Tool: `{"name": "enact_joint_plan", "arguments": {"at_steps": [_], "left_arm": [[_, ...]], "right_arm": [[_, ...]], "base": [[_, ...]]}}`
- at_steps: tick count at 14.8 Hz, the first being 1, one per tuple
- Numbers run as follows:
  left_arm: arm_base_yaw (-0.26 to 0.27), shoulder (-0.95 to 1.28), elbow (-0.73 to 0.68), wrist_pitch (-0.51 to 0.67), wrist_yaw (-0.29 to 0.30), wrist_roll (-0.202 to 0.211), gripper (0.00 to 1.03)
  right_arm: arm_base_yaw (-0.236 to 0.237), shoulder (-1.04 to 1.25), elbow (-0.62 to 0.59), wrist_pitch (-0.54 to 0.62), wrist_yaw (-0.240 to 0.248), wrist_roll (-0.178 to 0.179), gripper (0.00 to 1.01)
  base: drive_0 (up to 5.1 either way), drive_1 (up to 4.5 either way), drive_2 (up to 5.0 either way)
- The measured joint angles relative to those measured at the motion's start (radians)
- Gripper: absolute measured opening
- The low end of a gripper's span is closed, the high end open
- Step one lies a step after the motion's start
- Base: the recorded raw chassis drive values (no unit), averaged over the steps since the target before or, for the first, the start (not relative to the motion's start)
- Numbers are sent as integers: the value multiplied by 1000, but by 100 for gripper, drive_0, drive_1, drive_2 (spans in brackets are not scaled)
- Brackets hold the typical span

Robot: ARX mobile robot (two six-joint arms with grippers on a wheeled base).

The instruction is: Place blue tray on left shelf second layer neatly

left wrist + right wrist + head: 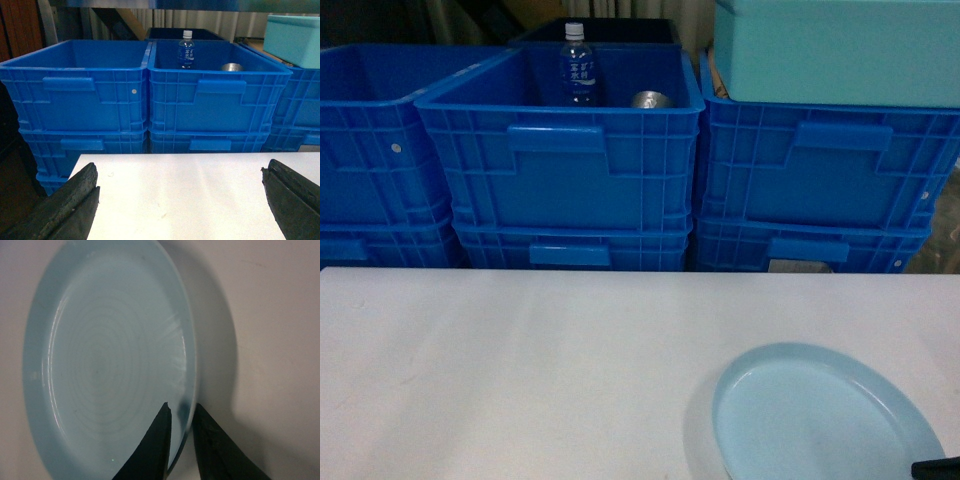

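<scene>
Looking for writing, you'll find only the bottle [577, 65]: its blue label carries white characters, too small to read. The bottle stands upright, white cap on, inside the middle crate [560, 150], against the back wall. Beside it in the same crate sits a shiny metal can [650, 99], only its top showing over the rim. The left crate [375, 150] shows nothing inside from your head view or the left wrist view. Each of these crates sits on another blue crate below. To the right, a third stack of crates [820, 185] carries a turquoise box [840, 50] on top; you cannot see into it.

Your tray [820, 420] lies on the white table [520, 370] at the near right, its lower edge cut off by the frame. It holds nothing.

Your right gripper [181, 427] is at the tray's rim: one finger [157, 440] lies over the inside, the other outside, with the rim running between them. The jaws stand narrow around the rim, but you cannot tell from the wrist view whether they grip it. In the head view only a dark tip shows at the bottom right corner.

Your left gripper [180, 200] hangs over the table's left end with its fingers [70, 200] wide apart, holding nothing, facing the crates.
</scene>
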State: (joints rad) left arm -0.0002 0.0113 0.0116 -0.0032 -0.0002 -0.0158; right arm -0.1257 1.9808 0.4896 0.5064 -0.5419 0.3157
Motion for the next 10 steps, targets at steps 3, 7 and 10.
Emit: {"name": "enact_joint_plan", "arguments": {"at_steps": [3, 7, 10], "left_arm": [[0, 0, 0, 0, 0, 0, 98], [0, 0, 0, 0, 0, 0, 98], [0, 0, 0, 0, 0, 0, 98]], "right_arm": [[-5, -37, -18, -26, 23, 11, 2], [27, -717, 34, -346, 154, -27, 2], [106, -1060, 11, -439, 309, -150, 2]], "base": [[0, 0, 0], [0, 0, 0], [0, 0, 0]]}}
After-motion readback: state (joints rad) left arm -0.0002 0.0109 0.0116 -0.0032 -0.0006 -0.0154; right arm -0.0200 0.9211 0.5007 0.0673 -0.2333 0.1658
